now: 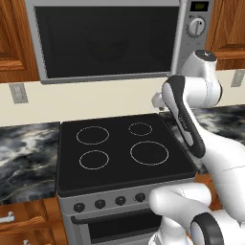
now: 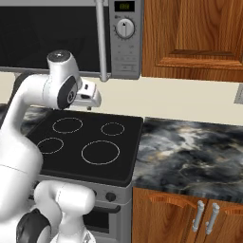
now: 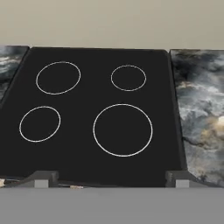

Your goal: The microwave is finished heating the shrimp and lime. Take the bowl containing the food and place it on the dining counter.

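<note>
Stovetop (image 3: 96, 118) lies straight under your hand camera: black glass with four white burner rings, and marbled table (image 3: 199, 118) touching it on both sides. At the bottom of that view you can see the two fingers (image 3: 43, 178) standing far apart, spread wide with nothing between them. In the right base view the gripper (image 2: 91, 100) juts out from the wrist above the back of the stovetop, below the microwave's handle (image 2: 101, 40), and touches nothing.

Your task's microwave (image 1: 107, 40) hangs on the wall above the stove, wide and stainless, with its dark glass door closed. Through the glass in the left base view you can make out only a faint rounded shape; you cannot tell for sure that it is the bowl, and the shrimp and lime are too dim to see. The round knob (image 2: 125, 28) and small display (image 2: 125, 6) sit at the microwave's right end, just beside the vertical bar handle.

Reddish wood cabinets (image 2: 194, 35) flank the microwave. Below the stovetop you see a row of dark oven knobs (image 1: 110, 203) on the range front.
</note>
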Tool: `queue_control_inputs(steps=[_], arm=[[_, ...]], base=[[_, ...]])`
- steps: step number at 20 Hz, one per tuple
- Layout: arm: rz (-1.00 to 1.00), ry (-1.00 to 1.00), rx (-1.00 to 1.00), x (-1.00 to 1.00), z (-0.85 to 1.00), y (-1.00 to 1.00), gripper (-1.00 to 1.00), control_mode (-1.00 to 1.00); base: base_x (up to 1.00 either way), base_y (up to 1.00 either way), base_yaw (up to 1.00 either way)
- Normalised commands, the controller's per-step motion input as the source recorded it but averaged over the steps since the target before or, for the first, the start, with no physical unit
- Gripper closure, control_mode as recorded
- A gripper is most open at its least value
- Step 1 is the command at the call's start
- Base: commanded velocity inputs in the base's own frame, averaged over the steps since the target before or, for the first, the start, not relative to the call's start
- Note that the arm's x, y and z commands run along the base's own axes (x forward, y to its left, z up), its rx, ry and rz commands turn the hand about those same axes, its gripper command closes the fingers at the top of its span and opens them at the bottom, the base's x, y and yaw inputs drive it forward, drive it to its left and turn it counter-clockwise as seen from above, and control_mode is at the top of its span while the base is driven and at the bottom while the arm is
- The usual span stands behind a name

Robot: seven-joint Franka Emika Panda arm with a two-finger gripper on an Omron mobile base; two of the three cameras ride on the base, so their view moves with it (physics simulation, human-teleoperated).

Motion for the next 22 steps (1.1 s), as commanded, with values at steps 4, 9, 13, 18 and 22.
queue_control_inputs(steps=[4,9,13,18,22], arm=[[0.03,-0.29,0.01,-0.38,0.38,-0.14,-1.0,-1.0],[0.0,-0.31,0.01,-0.2,0.56,-0.08,-1.0,-1.0],[-0.01,-0.31,0.02,0.0,0.69,-0.06,-1.0,-1.0],[-0.07,-0.23,0.03,0.11,0.65,-0.13,-1.0,-1.0],[-0.09,-0.19,0.03,0.34,0.51,-0.3,-1.0,-1.0]], base=[[0.0,0.0,0.0],[0.0,0.0,0.0],[0.0,0.0,0.0],[0.0,0.0,0.0],[0.0,0.0,0.0]])
